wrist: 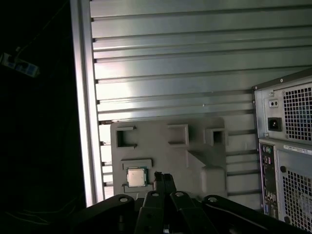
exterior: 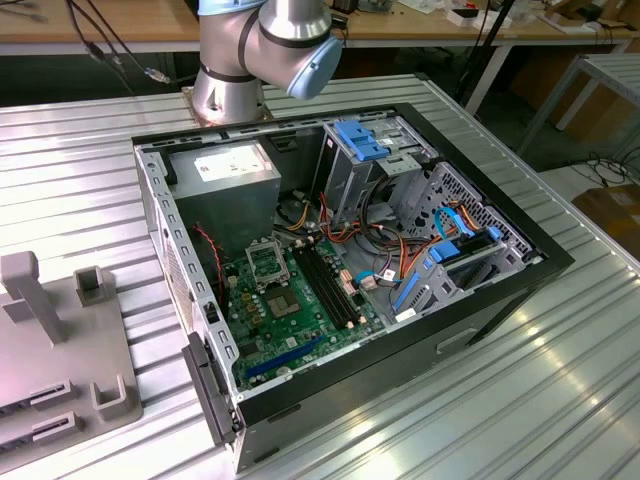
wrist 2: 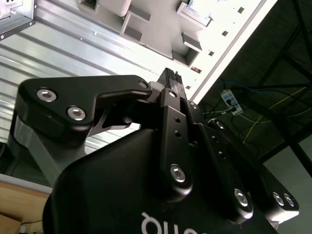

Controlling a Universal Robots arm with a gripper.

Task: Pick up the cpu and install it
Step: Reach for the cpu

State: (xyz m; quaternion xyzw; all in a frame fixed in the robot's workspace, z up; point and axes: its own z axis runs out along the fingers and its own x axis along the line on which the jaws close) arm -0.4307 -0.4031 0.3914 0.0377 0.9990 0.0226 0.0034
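While the hand (wrist: 163, 177) hangs over the grey fixture block (wrist: 195, 146), both wrist views show its two fingers pressed together with nothing held between them. Nearest item: the cpu (wrist: 136, 177), a pale silver square lying flat in a shallow square recess of the fixture block, just beside the fingertips and apart from them. Past the cpu, the same block carries further recesses and raised posts. The block rests on the ribbed metal surface (wrist: 170, 63), which runs on beyond the hand. Off to one side of the hand, farther out, stands the rear panel of the computer case (wrist: 287, 146), with vent grilles and ports. In the exterior view the case lies open on the surface. The green board (exterior: 290, 320) inside carries its metal-framed socket (exterior: 265, 262), well apart from the fixture block.
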